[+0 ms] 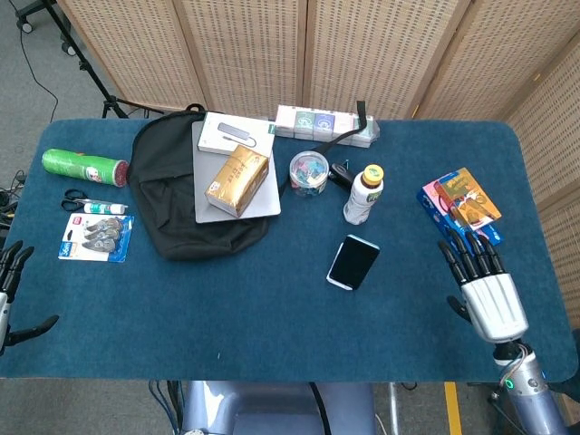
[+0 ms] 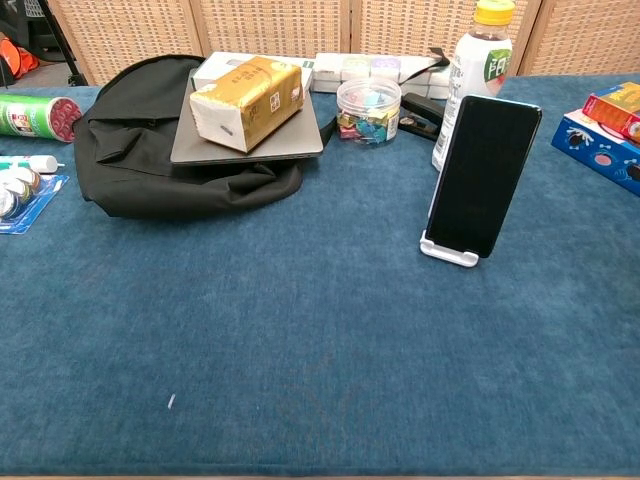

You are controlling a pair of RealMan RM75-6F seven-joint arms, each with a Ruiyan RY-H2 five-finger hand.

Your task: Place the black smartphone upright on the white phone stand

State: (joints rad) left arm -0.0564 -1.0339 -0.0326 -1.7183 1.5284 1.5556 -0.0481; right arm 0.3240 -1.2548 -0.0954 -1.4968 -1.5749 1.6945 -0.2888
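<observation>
The black smartphone (image 2: 482, 176) stands upright, leaning back on the white phone stand (image 2: 449, 251), whose lip shows under its lower edge. From above, the smartphone (image 1: 352, 262) is in the table's middle right. My right hand (image 1: 482, 285) is off to the right near the front edge, fingers spread, holding nothing, well apart from the phone. My left hand (image 1: 9, 285) shows only partly at the far left edge, fingers apart and empty. Neither hand appears in the chest view.
A drink bottle (image 1: 363, 194) stands just behind the phone. A jar of clips (image 1: 308, 172), a black backpack (image 1: 181, 204) bearing a laptop and tissue pack (image 1: 236, 180), a green can (image 1: 84, 167), and a blue box (image 1: 459, 214) at right surround it.
</observation>
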